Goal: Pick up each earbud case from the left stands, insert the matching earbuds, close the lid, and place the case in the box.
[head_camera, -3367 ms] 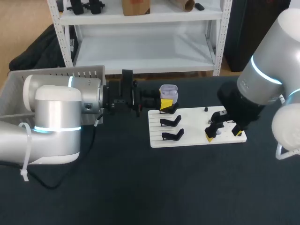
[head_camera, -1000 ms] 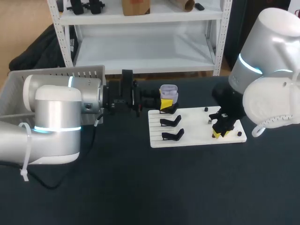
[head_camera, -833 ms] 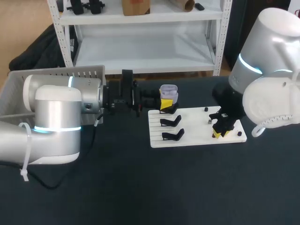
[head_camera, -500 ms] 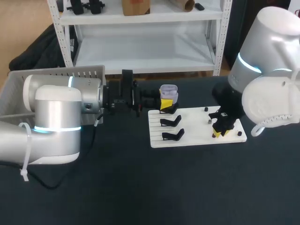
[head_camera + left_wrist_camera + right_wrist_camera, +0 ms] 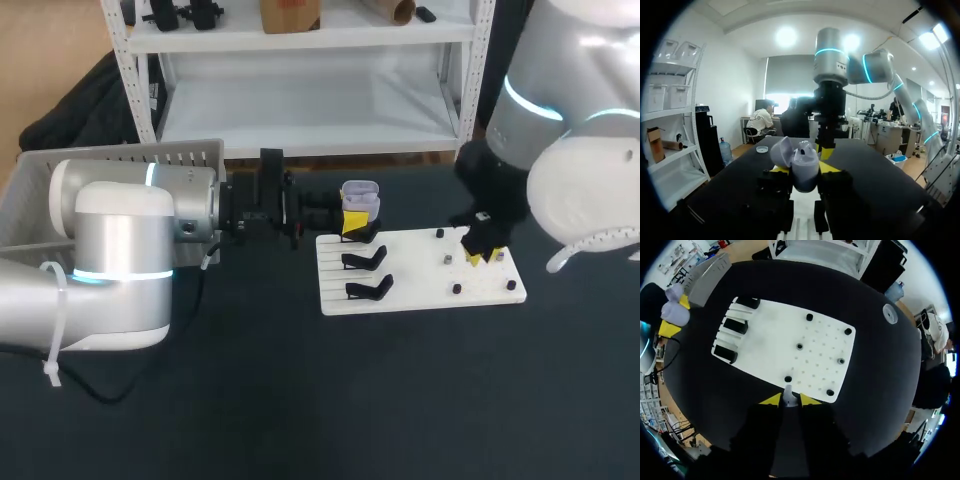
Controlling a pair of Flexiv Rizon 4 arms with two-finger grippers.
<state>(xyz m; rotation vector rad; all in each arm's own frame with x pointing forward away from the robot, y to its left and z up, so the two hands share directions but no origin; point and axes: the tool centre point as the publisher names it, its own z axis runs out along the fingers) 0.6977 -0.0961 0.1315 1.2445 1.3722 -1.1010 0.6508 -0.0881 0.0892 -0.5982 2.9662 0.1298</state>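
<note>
Above the right end of the board (image 5: 410, 280), your right gripper (image 5: 484, 255) has lifted clear, its fingers pinched on an earbud (image 5: 789, 395). Your left gripper (image 5: 350, 222) keeps the open case (image 5: 360, 196) clamped over the stands (image 5: 365, 260), so I judge insertion comes next.

We're in a robotics lab, no question: a bulky silver left arm (image 5: 120, 240) fills the left of the frame and a right arm (image 5: 560, 130) drops in from the upper right, both ringed in cyan light. At centre, a white perforated fixture board (image 5: 410, 282) with black stands (image 5: 365, 260) sits on the dark surface (image 5: 300, 400), with a grey box (image 5: 40, 190) at far left.
</note>
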